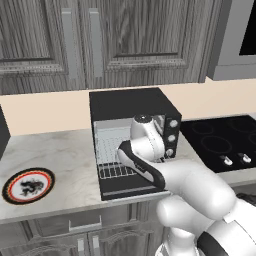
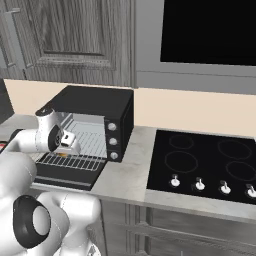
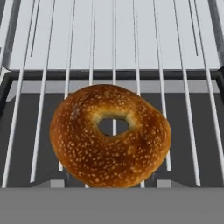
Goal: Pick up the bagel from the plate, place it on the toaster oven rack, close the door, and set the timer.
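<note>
My claw (image 2: 68, 148) hangs just in front of the open toaster oven (image 1: 134, 135), low over the rack. Its fingers are spread open, and they are not clamped on the bagel (image 3: 110, 135). Looking along my hand, the bagel sits a little below the middle of the picture, golden-brown and seeded, its hole showing one of the bars behind it. Whether it already touches the toaster oven rack (image 3: 131, 52) or hangs just above it, I cannot tell. From the right base view a small orange-brown sliver of it peeks out under my hand, over the front part of the wire grid.

The door (image 1: 125, 187) lies dropped open and flat, dark beneath the rack's front edge. The plate (image 1: 28, 185) sits bare on the worktop (image 1: 65, 165), well apart to the left of the oven. A black cooktop (image 2: 205, 162) lies to the oven's right.
</note>
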You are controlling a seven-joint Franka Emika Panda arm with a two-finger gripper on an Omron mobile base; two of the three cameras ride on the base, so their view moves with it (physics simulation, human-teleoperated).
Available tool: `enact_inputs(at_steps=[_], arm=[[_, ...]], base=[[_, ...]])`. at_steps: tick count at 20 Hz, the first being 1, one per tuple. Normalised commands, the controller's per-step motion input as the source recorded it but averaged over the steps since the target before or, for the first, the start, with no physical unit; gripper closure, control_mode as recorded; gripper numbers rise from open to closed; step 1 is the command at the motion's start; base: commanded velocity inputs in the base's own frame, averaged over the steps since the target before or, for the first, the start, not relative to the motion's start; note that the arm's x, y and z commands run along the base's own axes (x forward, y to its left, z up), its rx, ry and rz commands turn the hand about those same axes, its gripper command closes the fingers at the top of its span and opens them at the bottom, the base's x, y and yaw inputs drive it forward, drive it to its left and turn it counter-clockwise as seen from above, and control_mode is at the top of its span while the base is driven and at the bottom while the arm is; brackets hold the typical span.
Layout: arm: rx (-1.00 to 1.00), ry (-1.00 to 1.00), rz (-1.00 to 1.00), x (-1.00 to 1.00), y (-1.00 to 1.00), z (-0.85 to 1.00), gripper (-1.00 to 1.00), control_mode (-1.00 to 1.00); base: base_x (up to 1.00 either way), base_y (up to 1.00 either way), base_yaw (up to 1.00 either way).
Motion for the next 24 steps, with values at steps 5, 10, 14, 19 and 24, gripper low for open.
enact_inputs(at_steps=[5,10,14,19,24], arm=[[0.0,0.0,0.01,0.11,0.0,-0.13,1.0,-1.0],[0.0,0.0,0.01,0.1,0.0,-0.08,1.0,-1.0],[0.0,0.0,0.0,0.03,0.0,-0.12,1.0,-1.0],[0.0,-0.01,0.0,-0.01,0.0,-0.06,-1.0,-1.0],[0.0,-0.02,0.0,-0.15,-0.04,0.0,-1.0,-1.0]], base=[[0.0,0.0,0.0],[0.0,0.0,0.0],[0.0,0.0,0.0],[0.0,0.0,0.0],[0.0,0.0,0.0]])
